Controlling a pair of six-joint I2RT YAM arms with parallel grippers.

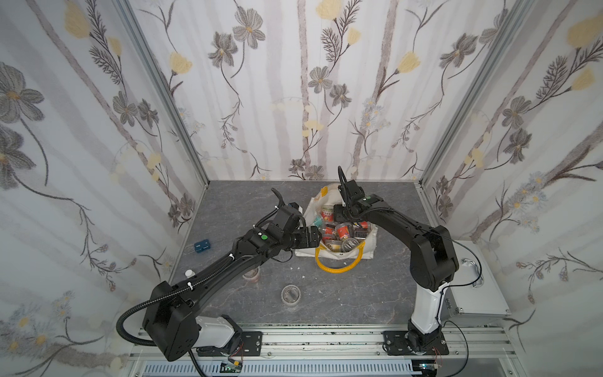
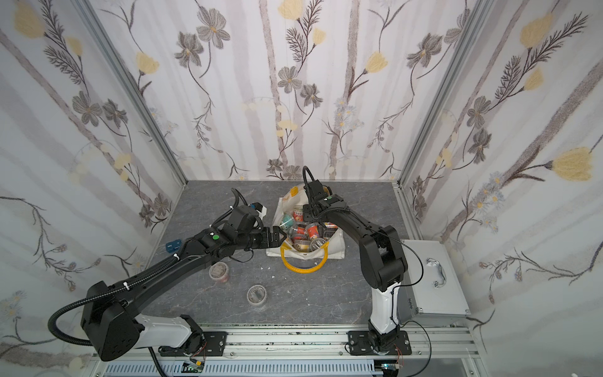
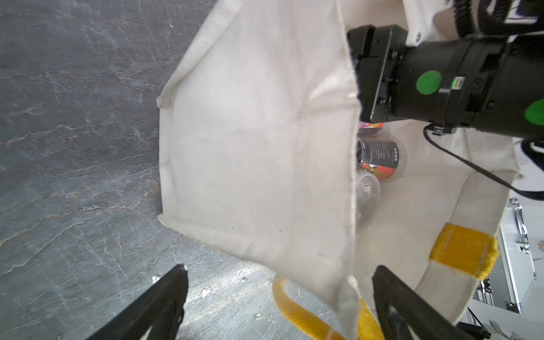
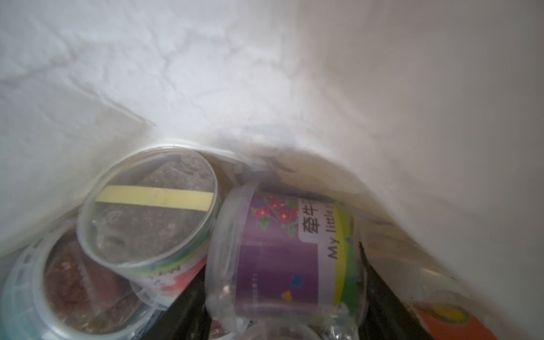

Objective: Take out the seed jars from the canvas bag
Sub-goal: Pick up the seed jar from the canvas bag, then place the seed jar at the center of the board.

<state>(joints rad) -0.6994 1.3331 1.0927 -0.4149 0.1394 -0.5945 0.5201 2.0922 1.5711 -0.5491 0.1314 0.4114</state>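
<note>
The right gripper [image 4: 273,282] is deep inside the canvas bag [image 4: 265,88], and a purple-labelled seed jar [image 4: 276,250] lies directly between its jaws. They stand apart, one on each side of the jar, but I cannot tell whether they press on it. The jar lies on its side and its axis seems to run from one finger to the other, so the jaws would meet lid and base. The left gripper [image 3: 282,309] is wide open astride the bag's rim, one finger inside and one outside, and is the farther one from this jar.
</note>
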